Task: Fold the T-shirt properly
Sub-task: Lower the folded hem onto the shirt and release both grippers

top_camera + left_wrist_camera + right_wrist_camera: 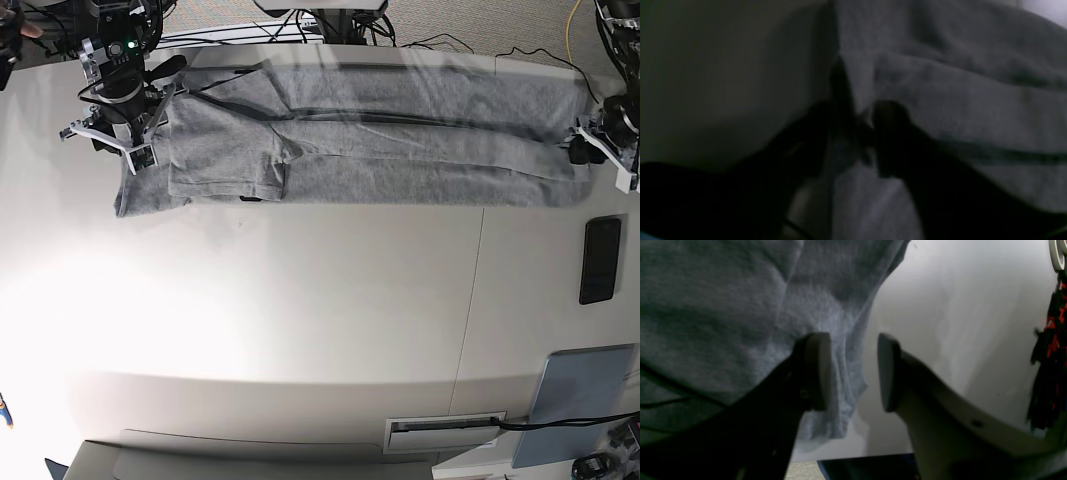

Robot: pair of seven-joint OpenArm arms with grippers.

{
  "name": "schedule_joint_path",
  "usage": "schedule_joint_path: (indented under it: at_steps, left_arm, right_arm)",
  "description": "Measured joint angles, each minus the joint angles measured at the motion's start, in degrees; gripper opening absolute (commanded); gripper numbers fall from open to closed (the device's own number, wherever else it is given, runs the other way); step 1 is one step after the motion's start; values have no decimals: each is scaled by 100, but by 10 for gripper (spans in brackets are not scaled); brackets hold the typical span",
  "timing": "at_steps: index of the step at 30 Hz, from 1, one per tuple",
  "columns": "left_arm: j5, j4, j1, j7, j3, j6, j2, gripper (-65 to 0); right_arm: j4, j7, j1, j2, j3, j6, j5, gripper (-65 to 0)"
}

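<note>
Along the table's [300, 300] far edge the T-shirt [400, 150] lies stretched; left gripper [862, 133] opens above its end, right gripper [853, 370] jaws wide, well above the hem. Next: close, then fold

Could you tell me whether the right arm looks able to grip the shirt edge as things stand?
Not yet: the right gripper is open, but the T-shirt edge lies well below its fingers with nothing blocking it.

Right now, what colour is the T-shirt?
Plain heather grey; the T-shirt shows best in the base view.
</note>
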Motion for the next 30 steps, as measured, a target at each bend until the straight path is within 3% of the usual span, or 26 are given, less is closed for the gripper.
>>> schedule_joint_path:
  at_steps: [5,8,17,19,23,26,30]
  left_arm:
    - [280,-223,-4,-205,4,212,63,-375]
    - [278,-352,-2,-221,4,-74,63,-375]
    - [275,-356,-22,-308,-15,-199,251,-376]
    - [275,-348,-31,-315,-15,-199,273,-408]
    - [160,-345,-35,-203,-17,-249,295,-536]
    - [125,-343,-35,-118,-17,-623,299,-650]
    - [120,-343,-33,-125,-15,-632,280,-650]
  right_arm:
    - [0,13,0,2,0,-2,0,-418]
    - [0,13,0,0,0,0,0,-418]
    - [0,103,0,0,0,-2,0,-418]
    - [0,101,0,0,0,2,0,-418]
    - [0,103,0,0,0,2,0,-418]
    - [0,103,2,0,0,0,0,-418]
    - [0,103,0,0,0,2,2,-418]
